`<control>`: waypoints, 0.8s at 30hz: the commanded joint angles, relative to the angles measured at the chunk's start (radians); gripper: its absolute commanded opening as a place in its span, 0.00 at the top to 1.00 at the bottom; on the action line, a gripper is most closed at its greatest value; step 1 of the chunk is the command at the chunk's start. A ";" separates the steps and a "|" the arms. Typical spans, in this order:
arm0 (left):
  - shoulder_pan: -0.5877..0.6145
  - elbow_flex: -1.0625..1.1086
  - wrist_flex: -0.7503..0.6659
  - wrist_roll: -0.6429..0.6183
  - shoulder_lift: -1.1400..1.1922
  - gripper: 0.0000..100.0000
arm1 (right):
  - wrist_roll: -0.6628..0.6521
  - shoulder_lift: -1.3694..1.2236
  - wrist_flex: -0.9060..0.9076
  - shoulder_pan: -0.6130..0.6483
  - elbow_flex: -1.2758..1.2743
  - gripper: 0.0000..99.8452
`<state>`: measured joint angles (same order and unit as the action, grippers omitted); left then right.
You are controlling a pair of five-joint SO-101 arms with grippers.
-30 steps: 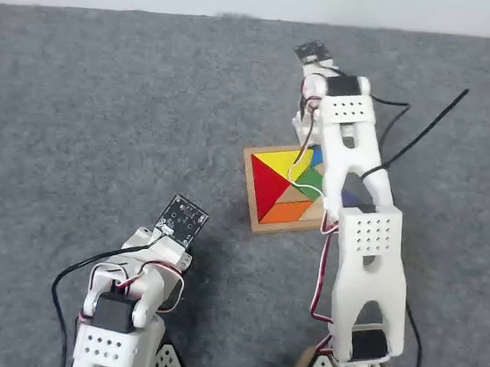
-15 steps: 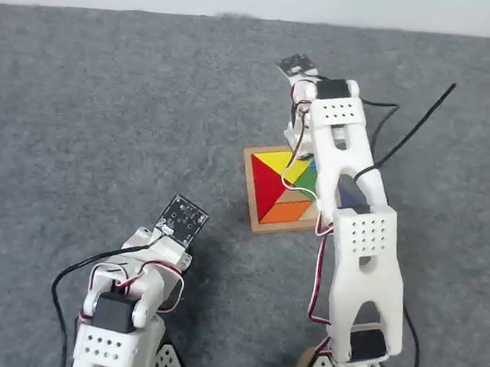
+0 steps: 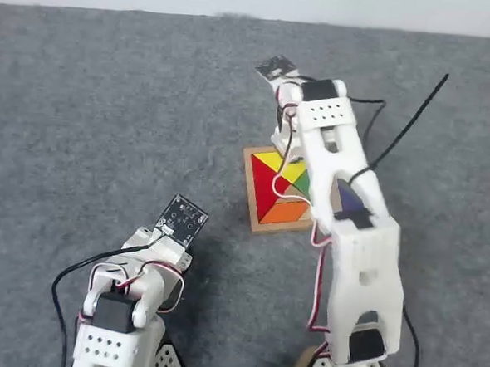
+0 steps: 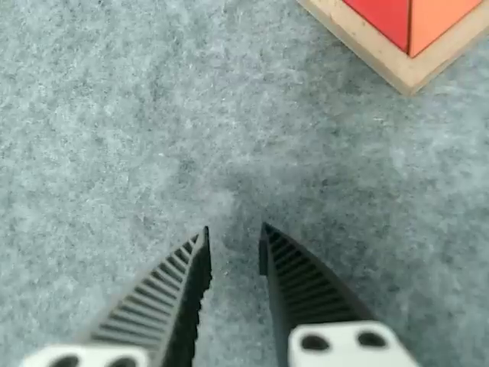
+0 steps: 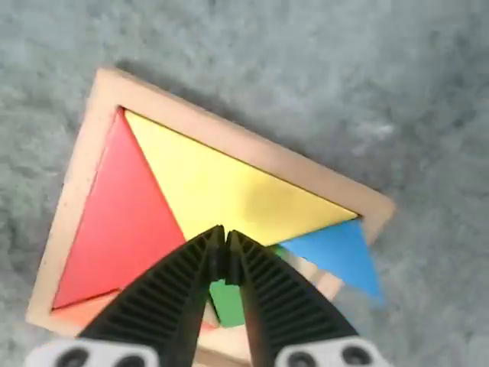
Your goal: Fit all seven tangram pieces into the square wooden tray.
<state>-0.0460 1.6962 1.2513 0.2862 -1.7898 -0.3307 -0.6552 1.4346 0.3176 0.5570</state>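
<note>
We find the square wooden tray (image 3: 247, 184) right of centre in the high view, flat on the grey felt counter (image 3: 109, 92). Inside it, the large red triangle (image 3: 264, 189) lies along the left rim and the large yellow triangle (image 3: 278, 162) along the far rim, with their long edges flush. A flat orange parallelogram (image 3: 286, 211) fills the near side. The right pincer (image 5: 224, 231) hangs over the yellow triangle's near edge, its tips pinched together on nothing. The left pincer (image 4: 233, 229), narrowly parted, hovers above bare felt at the lower left, apart from the tray's corner. Wide felt spreads across the left half.
</note>
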 commanded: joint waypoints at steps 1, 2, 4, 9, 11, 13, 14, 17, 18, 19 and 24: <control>0.008 -0.013 0.005 0.011 -0.012 0.90 | 0.034 0.297 -0.188 -0.027 -0.287 0.99; 0.008 -0.013 0.005 0.011 -0.012 0.90 | 0.069 0.363 -0.269 -0.036 -0.393 0.99; 0.008 -0.013 0.005 0.011 -0.012 0.90 | 0.176 0.472 -0.423 -0.084 -0.586 0.99; 0.008 -0.013 0.005 0.011 -0.012 0.90 | 0.397 0.555 -0.575 -0.188 -0.779 0.82; 0.008 -0.013 0.005 0.011 -0.012 0.90 | 0.442 0.536 -0.590 -0.202 -0.781 0.74; 0.008 -0.013 0.005 0.011 -0.012 0.90 | 0.453 0.503 -0.607 -0.200 -0.766 0.72; 0.008 -0.013 0.005 0.011 -0.012 0.90 | 0.453 0.483 -0.613 -0.196 -0.756 0.73; 0.008 -0.013 0.005 0.011 -0.012 0.90 | 0.451 0.409 -0.604 -0.188 -0.706 0.75; 0.008 -0.013 0.005 0.011 -0.012 0.90 | 0.451 0.386 -0.602 -0.188 -0.687 0.75; 0.008 -0.013 0.005 0.011 -0.012 0.90 | 0.451 0.363 -0.602 -0.188 -0.669 0.75; 0.008 -0.013 0.005 0.011 -0.012 0.90 | 0.450 0.282 -0.601 -0.183 -0.601 0.75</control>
<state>-0.0460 1.6962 1.2513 0.2862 -1.7898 0.1082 -0.3667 0.8439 0.1274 -0.1197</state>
